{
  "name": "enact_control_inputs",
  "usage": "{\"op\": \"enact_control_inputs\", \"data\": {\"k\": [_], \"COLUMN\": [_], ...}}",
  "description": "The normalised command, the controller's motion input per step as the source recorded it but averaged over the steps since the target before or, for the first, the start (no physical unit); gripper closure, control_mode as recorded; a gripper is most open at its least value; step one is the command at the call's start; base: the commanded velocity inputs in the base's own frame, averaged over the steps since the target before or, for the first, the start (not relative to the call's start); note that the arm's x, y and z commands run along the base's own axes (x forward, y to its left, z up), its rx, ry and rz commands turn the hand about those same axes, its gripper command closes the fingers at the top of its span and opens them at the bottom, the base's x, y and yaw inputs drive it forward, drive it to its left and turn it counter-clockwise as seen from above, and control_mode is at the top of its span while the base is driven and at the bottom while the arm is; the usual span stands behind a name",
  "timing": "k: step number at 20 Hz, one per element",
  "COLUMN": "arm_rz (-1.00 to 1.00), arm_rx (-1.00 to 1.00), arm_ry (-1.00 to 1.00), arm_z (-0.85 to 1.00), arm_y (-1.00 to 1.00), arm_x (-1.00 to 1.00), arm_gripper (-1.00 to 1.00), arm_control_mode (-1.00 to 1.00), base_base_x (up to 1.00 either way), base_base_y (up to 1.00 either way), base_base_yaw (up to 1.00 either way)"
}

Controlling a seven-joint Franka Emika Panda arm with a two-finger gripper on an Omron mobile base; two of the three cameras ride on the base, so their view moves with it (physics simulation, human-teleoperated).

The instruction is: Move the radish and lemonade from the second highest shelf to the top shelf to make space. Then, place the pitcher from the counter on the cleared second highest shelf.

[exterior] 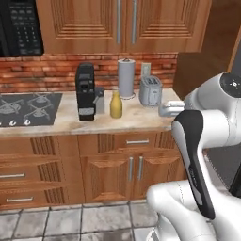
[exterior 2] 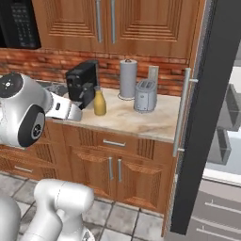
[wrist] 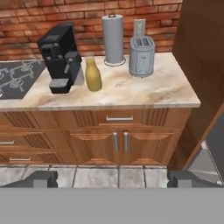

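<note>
Item: pitcher [wrist: 92, 74], upright on the counter [wrist: 144, 94] beside the coffee machine [wrist: 60, 57], not yet picked up. Gripper [wrist: 112, 178]: fingertips spread wide, nothing between them, well back from the worktop. Your shelf items are likely already moved, though the fridge interior is hardly readable. Remaining: fetch and shelve.

On the tabletop [wrist: 144, 94] the pitcher [wrist: 92, 75] stands upright just right of the coffee machine [wrist: 60, 57]. Behind and to its right stands the paper towel roll [wrist: 113, 40], with the toaster [wrist: 141, 56] beside that. The cooktop [wrist: 17, 78] lies at the left end.
</note>
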Motion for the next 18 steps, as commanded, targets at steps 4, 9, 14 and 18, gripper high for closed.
{"op": "enact_control_inputs", "data": {"k": [4,9,14,18], "arm_rz": [0.00,0.00,0.00,0.00], "arm_rx": [0.00,0.00,0.00,0.00], "arm_ry": [0.00,0.00,0.00,0.00], "arm_z": [0.00,0.00,0.00,0.00], "arm_y": [0.00,0.00,0.00,0.00], "arm_x": [0.00,0.00,0.00,0.00], "arm_gripper": [-1.00,-1.00,-1.00,-1.00], "arm_control_mode": [1.00,1.00,1.00,1.00], "base_base_x": [0.76,0.75,0.67,0.56], "base_base_y": [0.39,0.48,0.42,0.32], "base_base_yaw": [-0.13,-0.10,-0.09,-0.07]}}
